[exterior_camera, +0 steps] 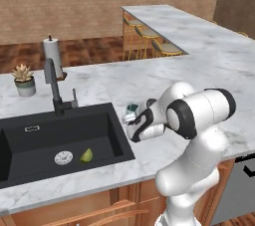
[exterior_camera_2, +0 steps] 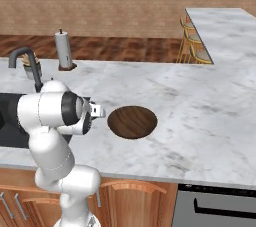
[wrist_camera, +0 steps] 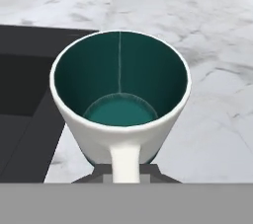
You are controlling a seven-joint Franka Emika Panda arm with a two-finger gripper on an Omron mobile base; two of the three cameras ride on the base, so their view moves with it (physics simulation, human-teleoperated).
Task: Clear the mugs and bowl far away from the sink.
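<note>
Gripper [wrist_camera: 126,171] pinched on the handle of the teal-lined mug [wrist_camera: 120,97], which stands on the counter [wrist_camera: 207,119] at the sink's [exterior_camera: 60,140] right edge. Held by so little, the mug may swing or slip once lifted.

The arm [exterior_camera: 191,135] is built of glossy white, rounded shells, fat tubular links that swell into ball-like housings at each joint. Dark, near-black bands ring the joints: one circles the big rounded elbow housing as a thick black collar with a grey disc cap at its centre, another wraps the far end of the same link. The lower trunk is a smooth white column that widens into bulbous segments. The wrist section narrows, white with black insets and a small pale grey block at the hand. No cables, screws or lettering can be made out on the shells.
</note>
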